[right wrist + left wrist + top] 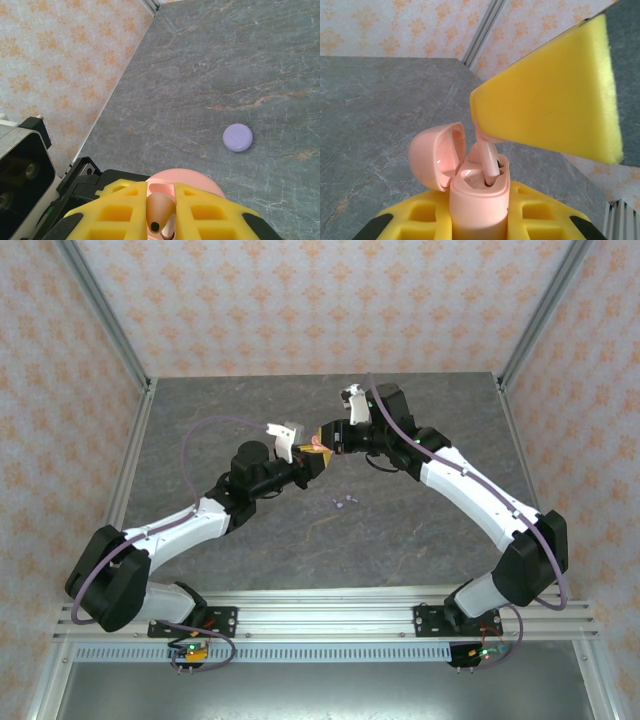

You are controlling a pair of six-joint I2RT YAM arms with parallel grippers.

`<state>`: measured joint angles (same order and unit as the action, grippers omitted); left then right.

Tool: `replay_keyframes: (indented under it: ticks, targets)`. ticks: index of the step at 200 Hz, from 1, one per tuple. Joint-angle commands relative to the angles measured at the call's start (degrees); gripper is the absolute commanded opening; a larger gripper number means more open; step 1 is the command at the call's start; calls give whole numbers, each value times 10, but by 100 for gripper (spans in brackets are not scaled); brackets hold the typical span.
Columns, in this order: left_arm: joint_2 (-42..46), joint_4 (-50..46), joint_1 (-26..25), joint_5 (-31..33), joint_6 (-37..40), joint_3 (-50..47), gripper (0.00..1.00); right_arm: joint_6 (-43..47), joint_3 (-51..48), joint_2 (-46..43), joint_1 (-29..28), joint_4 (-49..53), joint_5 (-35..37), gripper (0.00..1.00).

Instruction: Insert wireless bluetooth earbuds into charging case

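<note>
Left gripper [480, 220] grips open pink charging case [477, 200], right gripper [160, 200] a pink earbud [159, 212]; purple disc [237, 137] on marbled table [200, 75], patterned walls [60, 50].

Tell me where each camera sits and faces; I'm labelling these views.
Top external: above and behind the bases, looking down on the table; both arms show, left gripper meeting right gripper.
Left wrist: faces the far wall over its yellow fingers, clamped on the open pink case.
Right wrist: looks down past its fingers gripping a pink earbud.
Both wrist views share case and earbud.
</note>
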<state>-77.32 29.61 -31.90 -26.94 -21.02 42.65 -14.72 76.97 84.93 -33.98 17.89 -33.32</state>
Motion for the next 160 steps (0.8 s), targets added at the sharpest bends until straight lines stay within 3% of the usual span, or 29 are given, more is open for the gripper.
replay_keyframes:
  ticks: [1, 109, 160]
  targets:
    - [12, 12, -3, 18, 0, 25, 13, 12, -14, -18, -2, 14, -15, 18]
    - [6, 15, -3, 6, 11, 33, 13, 20, -10, -8, -4, 46, -42, 19]
    - [6, 11, -3, -15, 31, 37, 13, 22, -5, -10, -5, 55, -49, 28]
